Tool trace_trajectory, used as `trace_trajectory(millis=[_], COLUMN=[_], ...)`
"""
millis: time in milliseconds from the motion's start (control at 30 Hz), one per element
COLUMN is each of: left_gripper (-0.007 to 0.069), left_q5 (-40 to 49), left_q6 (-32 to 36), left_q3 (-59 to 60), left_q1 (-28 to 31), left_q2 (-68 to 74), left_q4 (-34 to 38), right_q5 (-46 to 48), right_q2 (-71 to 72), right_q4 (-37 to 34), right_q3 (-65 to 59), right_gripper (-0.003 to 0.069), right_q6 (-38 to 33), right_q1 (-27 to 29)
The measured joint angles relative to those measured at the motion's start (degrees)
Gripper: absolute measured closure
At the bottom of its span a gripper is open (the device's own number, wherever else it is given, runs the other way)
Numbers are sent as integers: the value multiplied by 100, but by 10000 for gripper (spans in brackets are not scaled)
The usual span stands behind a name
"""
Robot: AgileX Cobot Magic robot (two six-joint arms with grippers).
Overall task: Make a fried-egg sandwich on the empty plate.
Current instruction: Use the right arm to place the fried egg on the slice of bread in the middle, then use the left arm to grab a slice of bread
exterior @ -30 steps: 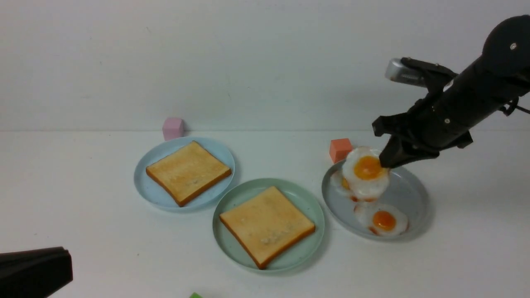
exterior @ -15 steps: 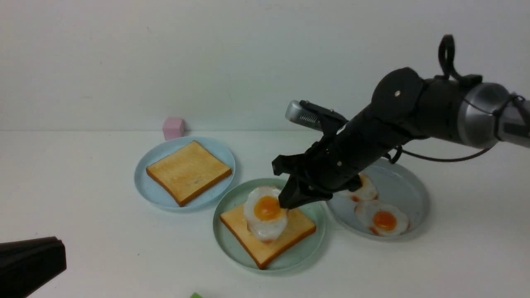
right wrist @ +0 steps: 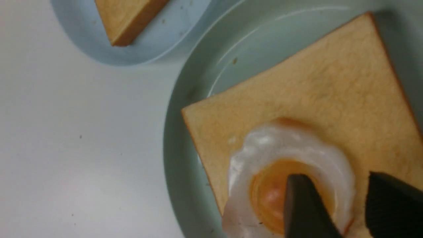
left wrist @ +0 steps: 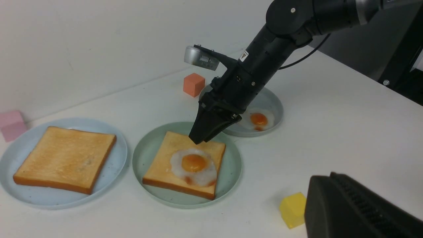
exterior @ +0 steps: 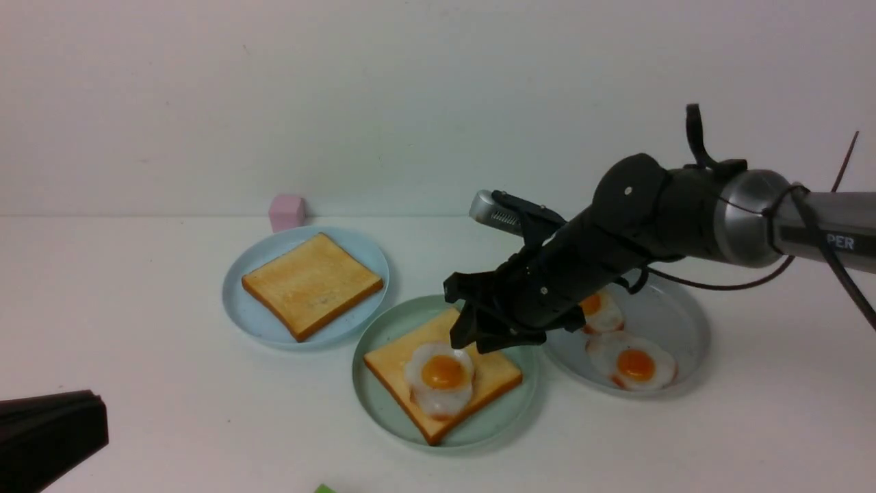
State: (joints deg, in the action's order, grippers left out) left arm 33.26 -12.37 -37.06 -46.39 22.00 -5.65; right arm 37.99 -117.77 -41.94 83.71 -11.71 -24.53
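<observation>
One fried egg point(exterior: 439, 378) is lying as filling on the toast slice point(exterior: 496, 375) in the mint-green plate point(exterior: 383, 418), mid-desk point(exterior: 137, 342). The right pincer point(exterior: 471, 346) is hovering just above it, slightly parted and empty. The second toast slice point(exterior: 311, 284), likely the lid, is sitting on the far-left light blue plate point(exterior: 239, 311). The left pincer is shut.
</observation>
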Motion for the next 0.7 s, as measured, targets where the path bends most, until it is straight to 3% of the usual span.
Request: trace_trajectory(millis=[133, 267, 367, 567, 700], left_gripper=[626, 624, 624, 638, 638], left_q5=[0, 200, 460, 683, 387], left_q6=[0, -131, -476, -1178, -1265], left_q3=[0, 0, 0, -208, -690], left_q1=[0, 0, 0, 83, 842], left_q2=[0, 77, 358, 2160, 3502], left_q4=[-10, -17, -124, -1135, -1451], right_q5=[-46, 199, 603, 2126, 2554], right_q2=[138, 706, 1213, 2827, 3761], right_q4=[196, 598, 1006, 2344, 2925], right_q3=[0, 0, 0, -114, -582], right_gripper=[200, 206, 268, 559, 663], right_q6=[-7, -15, 20, 717, 1246], right_q1=[12, 51, 51, 6, -105])
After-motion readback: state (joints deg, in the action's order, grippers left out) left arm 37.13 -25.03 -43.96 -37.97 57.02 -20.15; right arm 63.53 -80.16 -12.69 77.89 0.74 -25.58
